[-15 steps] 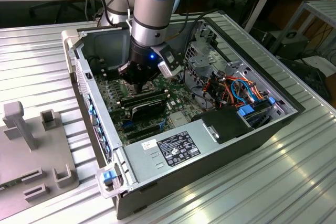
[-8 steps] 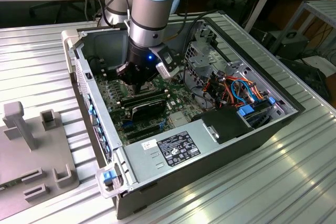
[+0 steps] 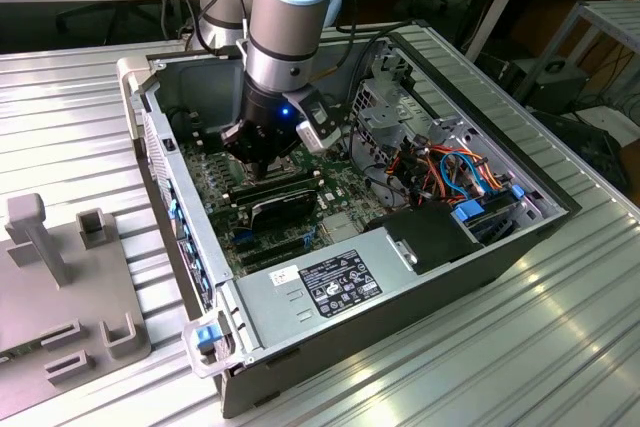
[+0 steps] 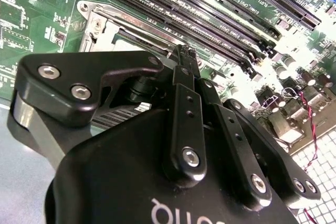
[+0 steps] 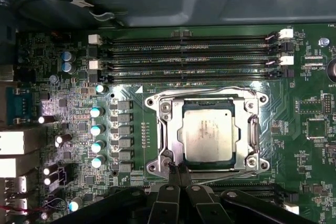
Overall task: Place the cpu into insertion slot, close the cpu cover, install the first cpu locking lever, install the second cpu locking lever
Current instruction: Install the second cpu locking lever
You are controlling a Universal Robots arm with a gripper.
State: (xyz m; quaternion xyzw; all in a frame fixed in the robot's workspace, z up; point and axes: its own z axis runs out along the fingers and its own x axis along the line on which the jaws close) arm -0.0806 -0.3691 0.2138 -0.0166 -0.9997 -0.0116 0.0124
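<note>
We saw the cpu [image 5: 206, 132] lying in the insertion slot [image 5: 178, 157], under the cpu cover [image 5: 247, 135], with the memory slots [image 5: 189, 56] just beside it.

Dull silver-grey cpu [image 5: 206, 132], silver cpu cover [image 5: 247, 129], green motherboard [image 5: 310, 87], black hand [image 5: 178, 174].

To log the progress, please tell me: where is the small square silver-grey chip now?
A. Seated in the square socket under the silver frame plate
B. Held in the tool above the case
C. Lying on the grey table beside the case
A: in the first wrist view the small square silver-grey chip sits in the square socket, with the silver frame plate lying around it.
</note>
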